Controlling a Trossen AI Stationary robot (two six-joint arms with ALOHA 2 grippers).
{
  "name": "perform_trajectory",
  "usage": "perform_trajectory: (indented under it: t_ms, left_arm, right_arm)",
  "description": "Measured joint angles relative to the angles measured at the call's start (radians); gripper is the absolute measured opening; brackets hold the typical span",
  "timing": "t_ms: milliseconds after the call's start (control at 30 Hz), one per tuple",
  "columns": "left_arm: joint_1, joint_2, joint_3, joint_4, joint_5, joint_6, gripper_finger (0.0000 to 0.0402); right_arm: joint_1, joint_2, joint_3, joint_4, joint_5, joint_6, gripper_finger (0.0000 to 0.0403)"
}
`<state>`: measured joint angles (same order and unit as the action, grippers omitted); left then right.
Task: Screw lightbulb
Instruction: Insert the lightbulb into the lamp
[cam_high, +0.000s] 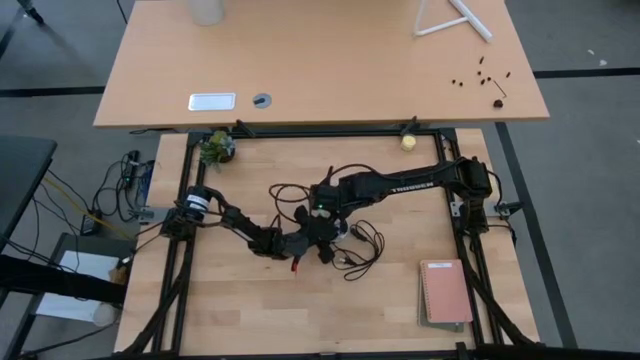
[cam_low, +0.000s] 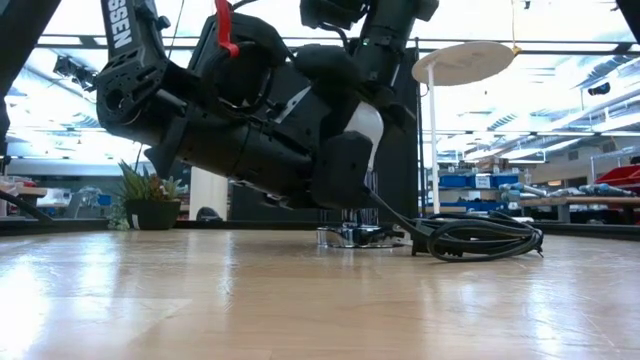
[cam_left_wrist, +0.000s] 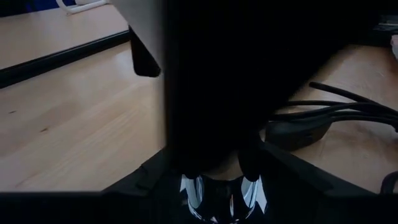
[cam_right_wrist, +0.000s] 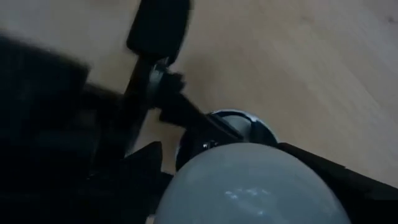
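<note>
The round silver socket (cam_right_wrist: 244, 121) sits on the wooden table near its middle, and also shows in the low view (cam_low: 350, 237). Its black cord (cam_low: 470, 240) lies coiled beside it. My right gripper (cam_high: 330, 224) is opening around the white lightbulb (cam_right_wrist: 249, 186) and hangs over the socket; the bulb shows in the low view (cam_low: 368, 125) in the socket. My left gripper (cam_high: 316, 238) reaches in from the table's left, low over the table, with the socket (cam_left_wrist: 221, 196) between its fingers. The right arm blocks most of the left wrist view. My left gripper has the socket's rim (cam_right_wrist: 214, 132) between its two fingers, coming in low from the table's left. The socket stays flat on the table. The exact contact is mostly hidden by the fingers themselves. My right gripper is letting go of the bulb's white glass (cam_right_wrist: 205, 180), from above and pointing down. The bulb sits in the socket. Its screw base is hidden behind the glass.
A pink notebook (cam_high: 445, 292) lies at the near right. A small potted plant (cam_high: 216, 148) and a yellowish ball (cam_high: 408, 142) sit by the far frame rail. A second table (cam_high: 320, 60) stands behind. The cord's loops (cam_high: 358, 245) lie right of the grippers.
</note>
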<state>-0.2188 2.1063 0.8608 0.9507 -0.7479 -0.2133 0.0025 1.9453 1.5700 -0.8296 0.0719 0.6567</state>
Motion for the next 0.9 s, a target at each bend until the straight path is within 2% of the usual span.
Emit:
perform_trajectory:
  t_ms: [167, 300, 900]
  left_arm:
    - [-0.001, -0.002, 0.0, -0.004, 0.012, 0.002, 0.0202]
    - [0.0, -0.002, 0.0, -0.004, 0.02, 0.003, 0.0202]
    - [0.001, -0.002, 0.001, -0.008, 0.02, 0.003, 0.0202]
  right_arm:
    - [0.0, -0.001, 0.001, -0.02, -0.012, -0.13, 0.0372]
    - [-0.001, -0.001, 0.002, -0.043, -0.021, -0.222, 0.039]
    - [0.04, -0.001, 0.002, -0.067, -0.024, -0.812, 0.0372]
